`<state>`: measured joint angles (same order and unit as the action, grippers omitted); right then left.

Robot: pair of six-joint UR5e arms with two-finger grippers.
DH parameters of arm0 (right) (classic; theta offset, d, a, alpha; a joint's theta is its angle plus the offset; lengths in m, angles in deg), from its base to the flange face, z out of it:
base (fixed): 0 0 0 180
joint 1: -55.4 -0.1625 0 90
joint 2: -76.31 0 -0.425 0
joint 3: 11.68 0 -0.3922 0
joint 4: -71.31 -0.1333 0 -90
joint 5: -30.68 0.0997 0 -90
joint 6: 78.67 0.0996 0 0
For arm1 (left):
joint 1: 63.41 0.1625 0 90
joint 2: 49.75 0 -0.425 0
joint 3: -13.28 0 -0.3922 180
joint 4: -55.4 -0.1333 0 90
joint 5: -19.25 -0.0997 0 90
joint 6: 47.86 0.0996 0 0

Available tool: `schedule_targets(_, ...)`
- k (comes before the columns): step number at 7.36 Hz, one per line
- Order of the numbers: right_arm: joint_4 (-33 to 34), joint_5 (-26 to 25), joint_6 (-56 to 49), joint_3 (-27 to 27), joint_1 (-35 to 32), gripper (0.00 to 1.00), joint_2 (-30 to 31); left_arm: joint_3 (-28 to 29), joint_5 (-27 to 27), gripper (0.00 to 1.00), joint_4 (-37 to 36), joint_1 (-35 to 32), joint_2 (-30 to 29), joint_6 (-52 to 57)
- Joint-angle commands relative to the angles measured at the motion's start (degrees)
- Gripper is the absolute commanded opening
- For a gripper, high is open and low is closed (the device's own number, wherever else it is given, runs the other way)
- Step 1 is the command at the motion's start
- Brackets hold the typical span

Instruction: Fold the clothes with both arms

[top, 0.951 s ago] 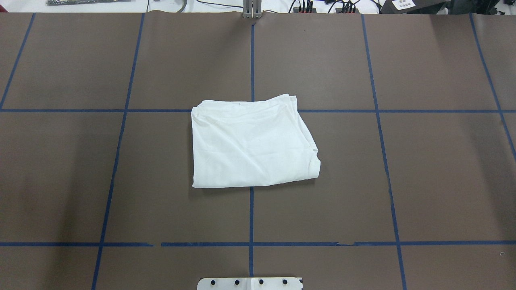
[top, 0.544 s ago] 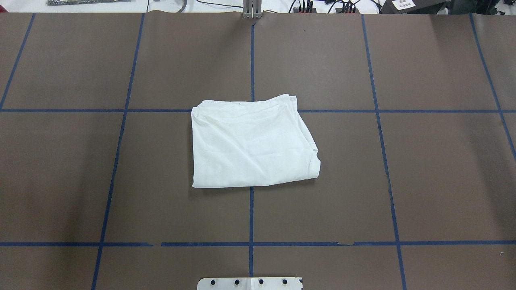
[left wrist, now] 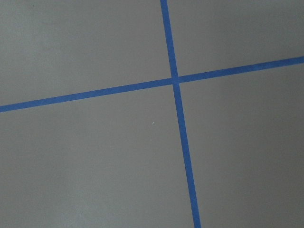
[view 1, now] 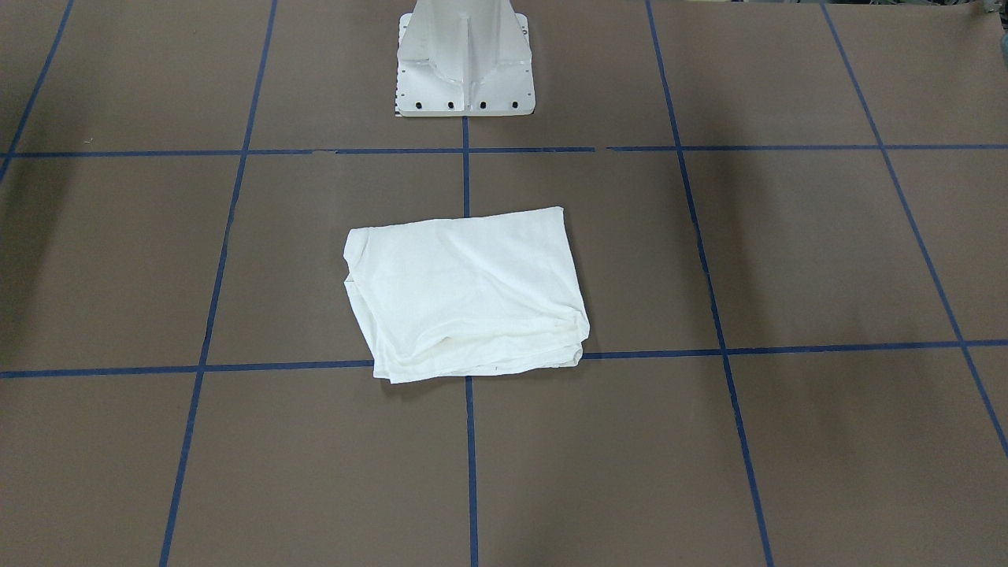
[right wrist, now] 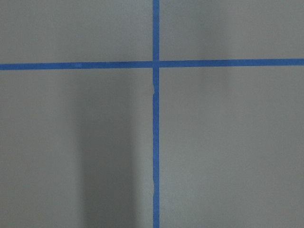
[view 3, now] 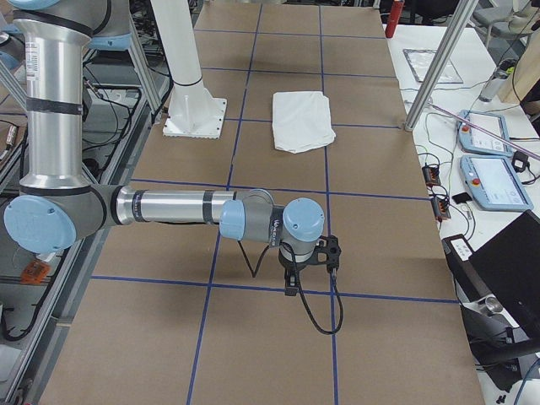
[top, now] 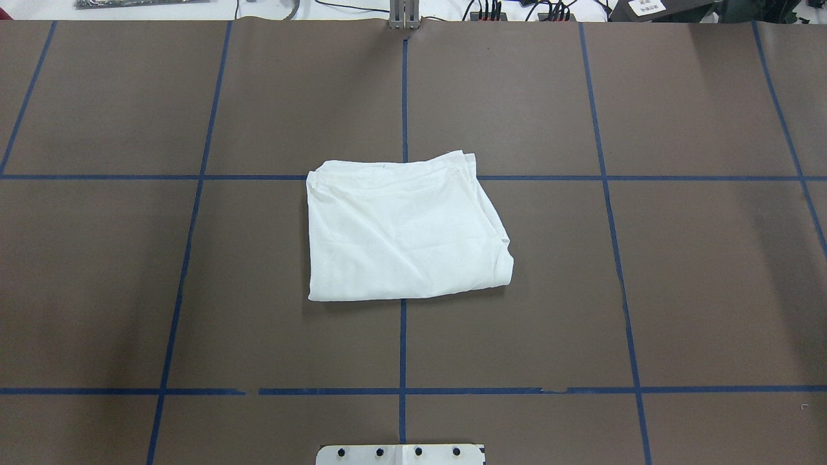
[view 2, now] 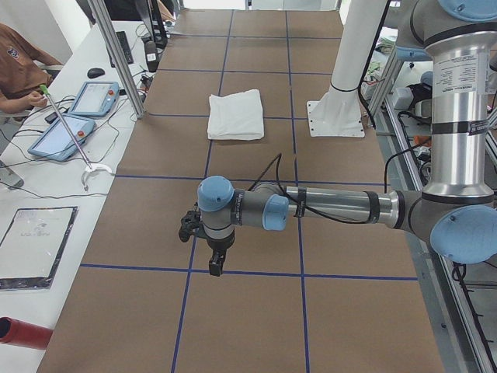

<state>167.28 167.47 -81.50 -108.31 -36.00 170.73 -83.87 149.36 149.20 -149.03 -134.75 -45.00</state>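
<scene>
Nothing has moved: folded shirt (top: 404, 232) lies centred on worktop (top: 646, 290), likely soft and light; pinch its stacked corners. Left end effector (view 2: 215, 264) and right end effector (view 3: 291, 283) hang well apart from it; I cannot tell their opening.

The T-shirt (top: 404, 229) is soft white cloth, matt and lightly creased, lying on a table cover (top: 711, 278) that looks like smooth, dull brown paper or vinyl, ruled with flat blue tape lines (top: 402, 342). From here the left arm (view 2: 334, 207) and right arm (view 3: 169, 206) show satin silver metal tubes with smooth light-blue joint caps (view 2: 215, 193) that look plastic. The pedestal base (view 1: 465, 75) is white painted metal with a faint sheen.
</scene>
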Motion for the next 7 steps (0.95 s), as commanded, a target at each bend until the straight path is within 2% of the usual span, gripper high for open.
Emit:
schedule_targets(1, -0.43, -0.3, -0.07, -0.13, 0.0, 1.0, 0.59, -0.14, 0.05, 0.99, -0.02, -0.17, 0.01, 0.13)
schedule_targets(7, -0.61, -0.12, -0.07, -1.28, -0.36, 1.0, 2.44, -0.23, 0.05, 0.99, 0.07, -1.48, -0.08, 0.13)
